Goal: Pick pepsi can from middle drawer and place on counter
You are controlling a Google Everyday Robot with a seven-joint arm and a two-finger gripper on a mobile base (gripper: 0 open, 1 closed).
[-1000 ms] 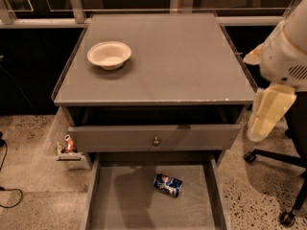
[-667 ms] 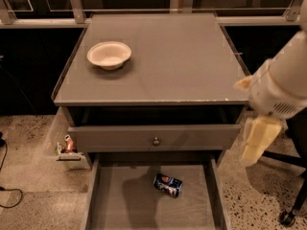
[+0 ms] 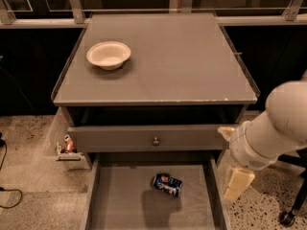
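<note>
Pepsi can (image 3: pixel 166 184) lies on its side on the floor of the middle drawer (image 3: pixel 120 205), near the drawer's centre, clear of both side walls and with nothing touching it.

By size, the counter (image 3: pixel 182 66) comes first: a broad grey top filling the upper half of the view, its front edge scuffed. Below it, at 6 o'clock, the middle drawer stands pulled out, wide and shallow. The robot's white arm (image 3: pixel 273 128) enters from the frame's 3 o'clock edge and slants down toward 4 o'clock, outside the cabinet's right side. Between counter and open drawer runs a closed grey drawer front (image 3: pixel 110 139). A pale bowl (image 3: pixel 108 55) sits upright on the counter at 10 o'clock from its centre.

The gripper (image 3: pixel 238 185), a cream-coloured piece at the arm's lower end, hangs just outside the drawer's right wall, at 3 o'clock from the can and apart from it; whether it is open or closed cannot be told.

A small reddish-orange item (image 3: pixel 68 143) stands beside the cabinet's left side, at 9 o'clock. A round metal knob (image 3: pixel 156 141) marks the drawer front's middle.
</note>
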